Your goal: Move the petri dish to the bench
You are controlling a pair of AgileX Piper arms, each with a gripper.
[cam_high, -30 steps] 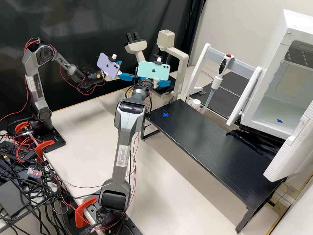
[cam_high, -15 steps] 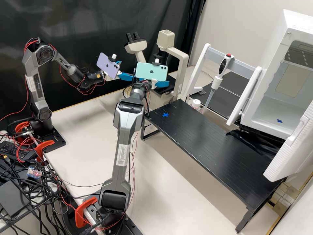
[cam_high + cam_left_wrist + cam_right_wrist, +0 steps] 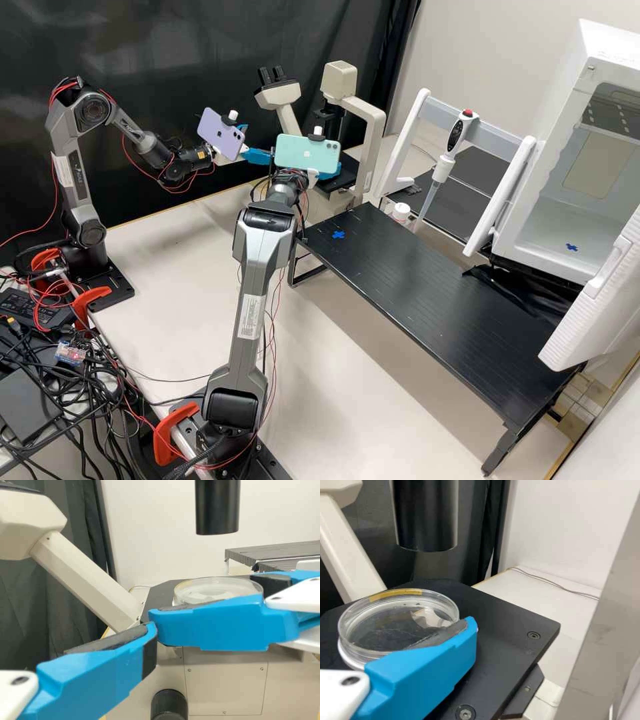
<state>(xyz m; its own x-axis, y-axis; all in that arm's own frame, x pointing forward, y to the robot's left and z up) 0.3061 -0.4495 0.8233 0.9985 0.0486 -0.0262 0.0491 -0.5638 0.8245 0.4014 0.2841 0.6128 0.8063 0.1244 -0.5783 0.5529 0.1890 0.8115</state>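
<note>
While the clear petri dish [image 3: 380, 625] is being supported on the microscope stage [image 3: 512, 615] | right gripper [image 3: 474, 625] closed, left gripper [image 3: 156, 622]: open or closed cannot be told | tipping is being risked by off-centre contact, collision by crowding

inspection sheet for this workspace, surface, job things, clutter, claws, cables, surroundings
Surface: black bench marked with blue cross, standing on white table
Job's things: petri dish over microscope's black plate, not yet on the bench
Clutter: white tub beside the bench; grey box among cables
Claws: left claw open near the microscope; right claw at the dish
Cables: black-and-red tangle by the table's edge
Surroundings: pipette on stand, open white cabinet, dark curtain
</note>
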